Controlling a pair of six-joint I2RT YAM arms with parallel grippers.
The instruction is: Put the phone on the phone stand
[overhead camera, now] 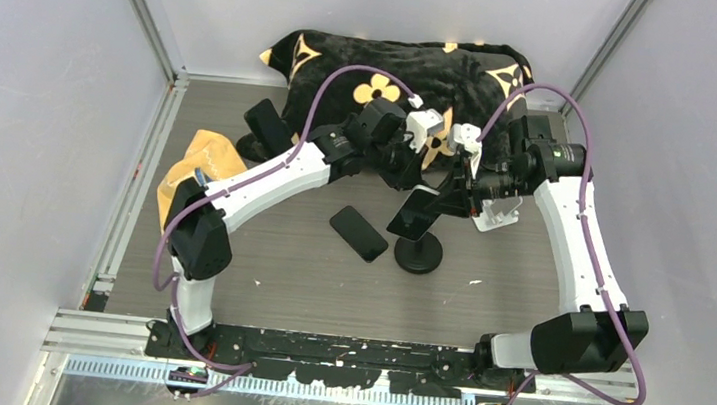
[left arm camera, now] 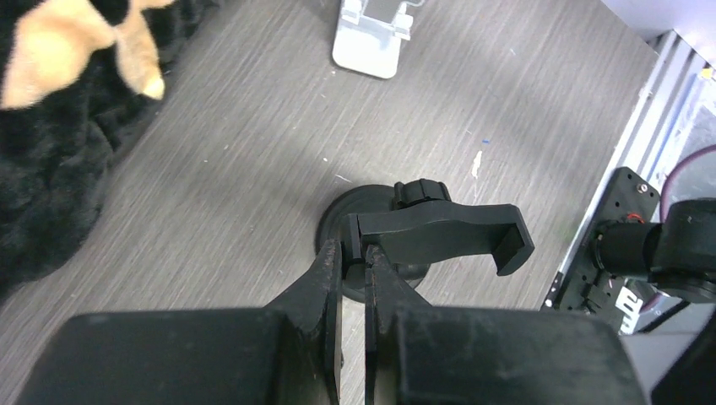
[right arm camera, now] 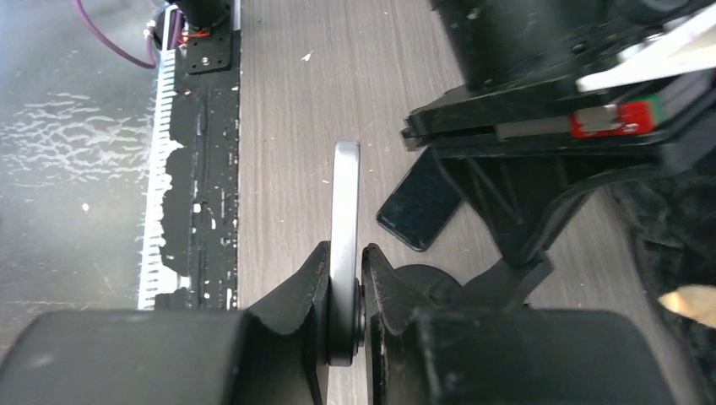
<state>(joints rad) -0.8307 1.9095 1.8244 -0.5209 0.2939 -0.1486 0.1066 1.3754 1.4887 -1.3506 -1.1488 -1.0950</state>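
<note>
The black phone stand has a round base and stands mid-table. My left gripper is shut on one end of its cradle, which holds nothing in the left wrist view; the gripper tips pinch the cradle's left end above the base. My right gripper is shut on a dark phone and holds it tilted just above the stand. In the right wrist view the gripper holds this phone edge-on, beside the stand base.
A second black phone lies flat on the table left of the stand, also in the right wrist view. A white stand sits right of the grippers. A black floral blanket lies behind, a yellow cloth at left.
</note>
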